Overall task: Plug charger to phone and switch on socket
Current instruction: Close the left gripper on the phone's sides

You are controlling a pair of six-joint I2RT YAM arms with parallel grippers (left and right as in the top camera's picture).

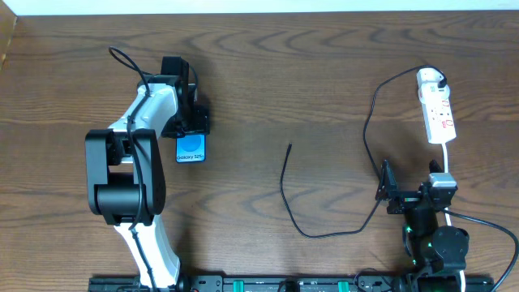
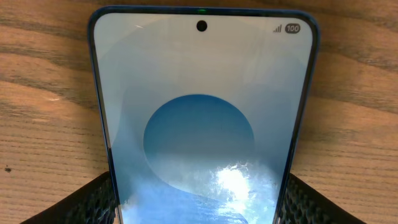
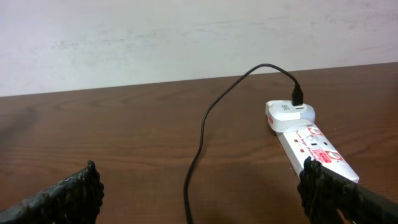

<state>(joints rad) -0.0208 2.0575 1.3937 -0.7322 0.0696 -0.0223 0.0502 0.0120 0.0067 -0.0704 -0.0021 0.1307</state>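
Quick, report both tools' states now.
Left tool: straddles the phone; whether it grips cannot be told.
Right tool: open, empty.

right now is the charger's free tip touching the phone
Apart. The overhead view shows the charger's tip lying well clear of the phone, with a wide stretch of bare table between them.

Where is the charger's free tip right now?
Overhead, the charger's free tip lies on the table near the middle, apart from the phone on the left and the socket at the far right.
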